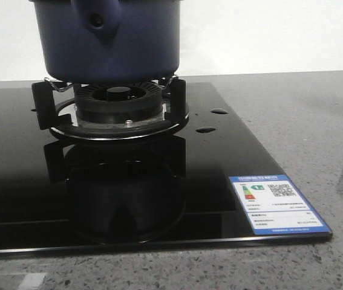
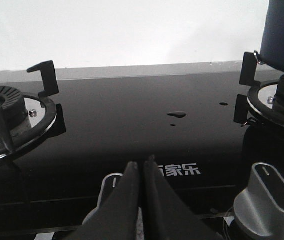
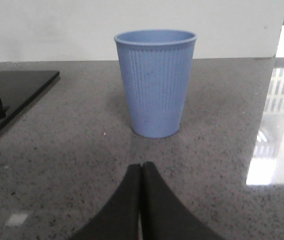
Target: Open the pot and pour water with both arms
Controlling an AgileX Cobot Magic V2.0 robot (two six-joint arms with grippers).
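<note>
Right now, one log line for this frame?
pot: on burner | cup: upright on counter | left gripper: shut, empty | right gripper: shut, empty

**Readable text: two spots on the cooktop**

Energy-efficiency label (image 1: 278,205), front view: blue-bordered sticker at the near right corner of the black glass cooktop (image 1: 231,151). Blue header strip with white characters, too small to read. Below it, a coloured arrow scale at left and a QR code at right. Rows of fine print and a blue footer line, all illegible.

Brand lettering (image 2: 176,170), left wrist view: white Chinese characters printed on the glass near the front edge, between the two control knobs. "家乐" reads clearly; the preceding character is partly hidden behind the tool fingers.
</note>
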